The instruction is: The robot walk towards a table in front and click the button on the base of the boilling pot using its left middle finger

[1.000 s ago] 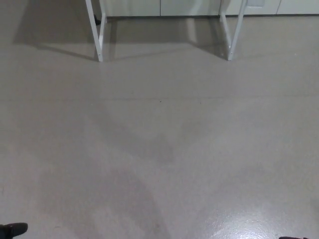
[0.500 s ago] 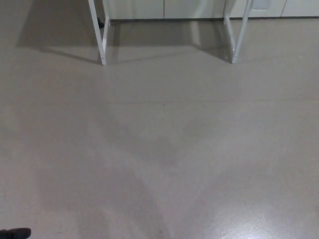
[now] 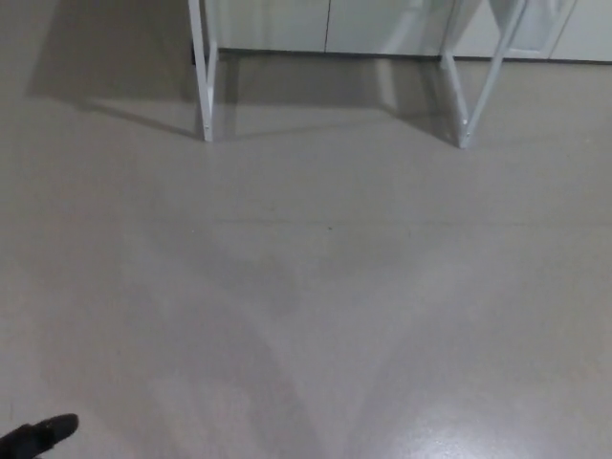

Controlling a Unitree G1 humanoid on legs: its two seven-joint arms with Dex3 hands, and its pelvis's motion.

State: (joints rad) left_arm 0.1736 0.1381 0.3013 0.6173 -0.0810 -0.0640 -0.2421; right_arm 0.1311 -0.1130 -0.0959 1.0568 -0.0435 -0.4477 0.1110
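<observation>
Ahead, white table legs (image 3: 205,76) sit lower; left hand (image 3: 38,438) shows more.

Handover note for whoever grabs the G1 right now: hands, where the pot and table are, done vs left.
Left hand: only a black tip shows at the bottom left edge of the head view; open or shut cannot be told.
Right hand: not in view.
Table: only its white legs show, left leg and right leg, across open grey floor. Tabletop, boiling pot and its button are out of frame.
Done: nothing at the pot.
Left: finish the walk to the table, find the pot's base, press the button with the left middle finger.
</observation>
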